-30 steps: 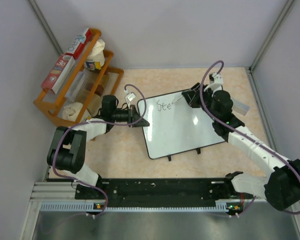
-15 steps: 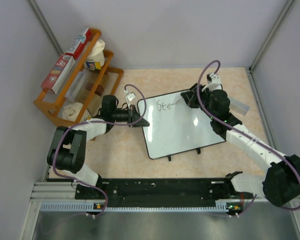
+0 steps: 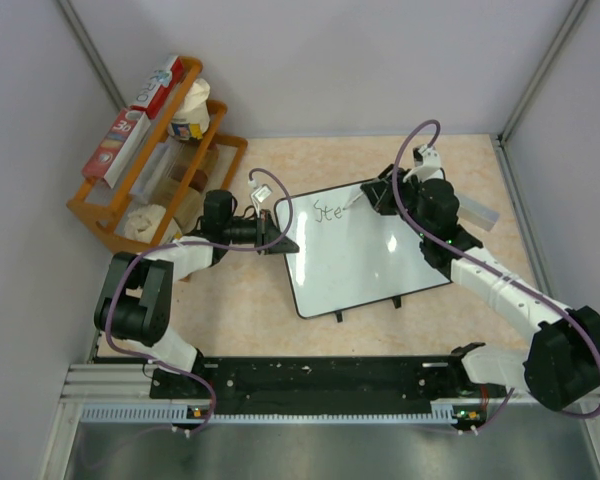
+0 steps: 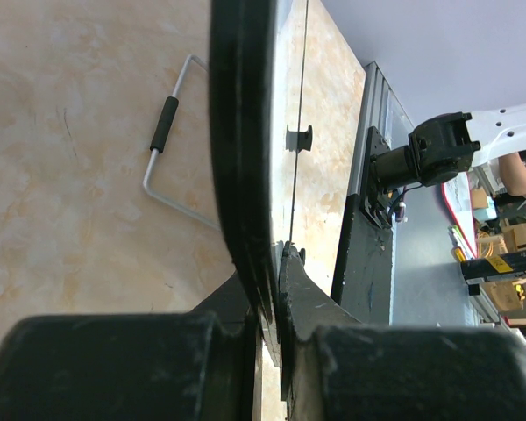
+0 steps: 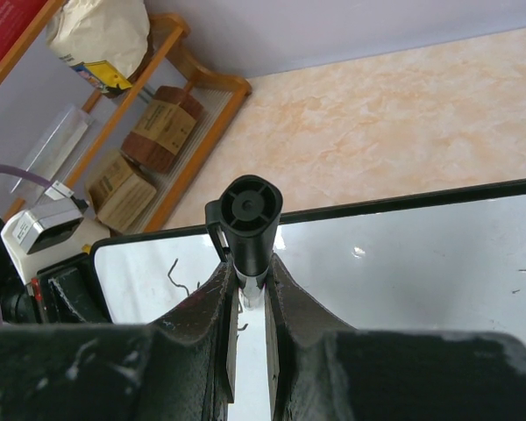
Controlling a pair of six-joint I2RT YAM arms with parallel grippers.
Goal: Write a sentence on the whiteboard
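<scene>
White and shiny, the board stands propped at a slant on the tan surface, about in the middle and a bit crooked. It has a thin black rim, and two small black clips stick out from its near edge. The left pincer is nearly closed, pinching the left edge of the board. In the left wrist view the black rim sits tight between the two fingers. That view also shows a bent wire with a black grip behind the board. The right pincer is over the far corner of the board, squeezed narrow on a black pen. The pen points down and left, and its tip is at the end of the letters. These are thin and dark, near the far edge, and read "Ste". A small grey bar lies on the surface to the right of the right arm. An orange wooden rack stands in the far left corner, with boxes and bags in it.
</scene>
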